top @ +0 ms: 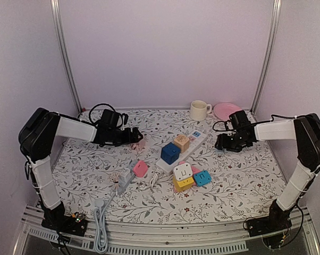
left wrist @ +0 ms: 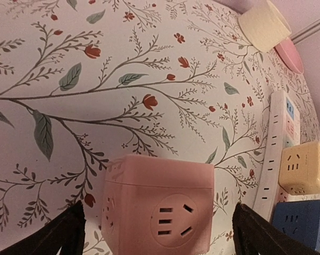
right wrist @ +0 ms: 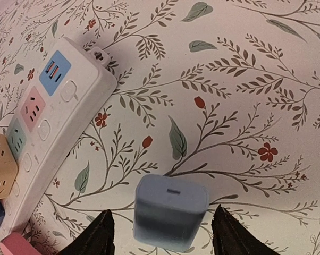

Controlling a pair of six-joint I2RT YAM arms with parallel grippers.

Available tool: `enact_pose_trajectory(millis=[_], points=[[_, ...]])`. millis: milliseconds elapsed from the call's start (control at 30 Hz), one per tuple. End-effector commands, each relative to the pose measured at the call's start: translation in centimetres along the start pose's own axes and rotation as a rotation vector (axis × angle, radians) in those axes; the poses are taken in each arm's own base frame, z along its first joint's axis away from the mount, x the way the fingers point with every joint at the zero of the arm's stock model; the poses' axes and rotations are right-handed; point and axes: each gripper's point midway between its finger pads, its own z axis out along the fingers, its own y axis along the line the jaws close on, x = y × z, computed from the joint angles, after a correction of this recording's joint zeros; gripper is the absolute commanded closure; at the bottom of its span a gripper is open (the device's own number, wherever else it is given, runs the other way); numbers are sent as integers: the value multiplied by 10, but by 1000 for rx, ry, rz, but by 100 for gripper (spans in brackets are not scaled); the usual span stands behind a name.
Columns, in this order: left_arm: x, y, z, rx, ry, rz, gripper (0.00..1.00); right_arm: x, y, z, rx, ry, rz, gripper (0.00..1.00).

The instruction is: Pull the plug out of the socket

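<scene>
My left end effector [top: 135, 137] stands released astride the pink cube [left wrist: 159, 210], my right end effector [top: 219, 143] released astride the blue plug [right wrist: 170, 212]. If I retreat crooked, a finger could topple either

Your left arm [top: 69, 127] rises from the near left corner of the table, bends at the elbow and runs its forearm level toward the table's middle. There the left gripper [top: 137, 137] sits low with its fingers [left wrist: 59, 236] spread wide. Your right arm [top: 279, 129] mirrors it from the near right corner, with the right gripper [top: 218, 142] pointing left, low over the table, its fingers [right wrist: 96, 236] parted too, though less widely.
</scene>
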Motion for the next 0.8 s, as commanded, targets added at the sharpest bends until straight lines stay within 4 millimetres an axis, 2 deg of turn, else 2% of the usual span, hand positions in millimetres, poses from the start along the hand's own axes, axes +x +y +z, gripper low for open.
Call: enact_pose_trajectory(millis=[0,133,200,400,533,667,767], points=[[-32,-6,-19,-29,-71,53,3,-20,-3,-11,46,-45,-27,27],[-47,-11,-33,-49,-112,86,3,-32,0,-21,60,-75,-52,20],[-52,-15,-40,-57,-126,107,3,-38,9,-26,70,-95,-82,18],[-60,-42,-62,-58,-170,181,3,-49,54,-40,23,-147,-197,16],[-45,-77,-67,-10,-157,238,3,-51,95,-45,-42,-176,-308,15],[-20,-114,-61,55,-112,272,3,-42,132,-40,-107,-177,-414,15],[-3,-133,-55,91,-79,277,4,-40,158,-37,-151,-178,-470,15]])
